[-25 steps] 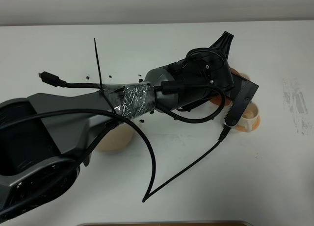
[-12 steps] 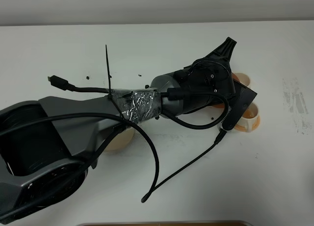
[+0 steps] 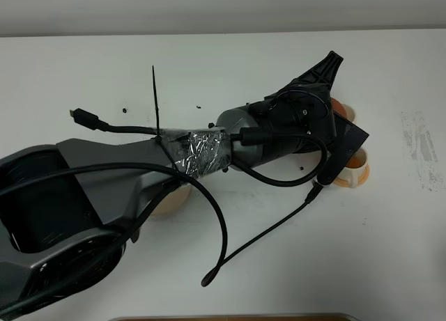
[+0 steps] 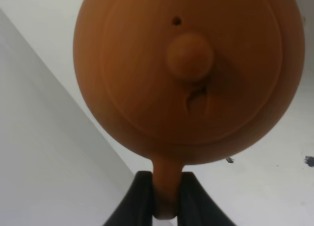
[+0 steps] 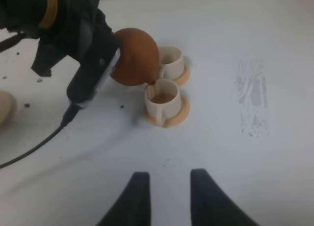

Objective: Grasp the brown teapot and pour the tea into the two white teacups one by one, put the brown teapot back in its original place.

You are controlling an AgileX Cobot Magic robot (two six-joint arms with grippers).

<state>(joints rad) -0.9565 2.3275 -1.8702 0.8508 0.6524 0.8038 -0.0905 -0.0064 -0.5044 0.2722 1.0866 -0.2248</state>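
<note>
Two cups stand close together on the right part of the white table [image 3: 390, 251]: the nearer cup [image 5: 163, 99], closer to my right hand, and the farther cup [image 5: 172, 61] just behind it. Each rests on a small orange saucer [image 5: 180, 115]. My left arm [image 3: 104, 175] reaches across the middle toward them.

My left gripper [image 4: 166, 183] is pinched tight on the loop handle [image 4: 165, 168] of the teapot [image 4: 147, 88], with one black finger [image 4: 141, 196] on either side. From my left wrist I look straight onto the lid, with its round knob [image 4: 190, 56] and a tiny vent hole [image 4: 176, 21] beyond it.

The teapot is off the table and tipped forward, just beside the cups. Its spout meets the rim of the nearer cup, and brown tea shows inside that cup. The farther cup stands right against the pot's belly. I cannot tell whether the two touch, or whether that cup holds anything. From the high camera my wrist hides nearly all of the pot.

The pale round coaster [image 3: 169, 201] lies well apart from the pot on the left part of the table, half covered by my left arm.

My right gripper [image 5: 169, 176] hovers over the table short of the cups. It is partly open and empty, with a strip of table showing between its two fingers.

A grey scuffed patch [image 3: 420, 148] marks the table to the right of the cups. A loose black cable [image 3: 272, 230] trails from my left wrist.
</note>
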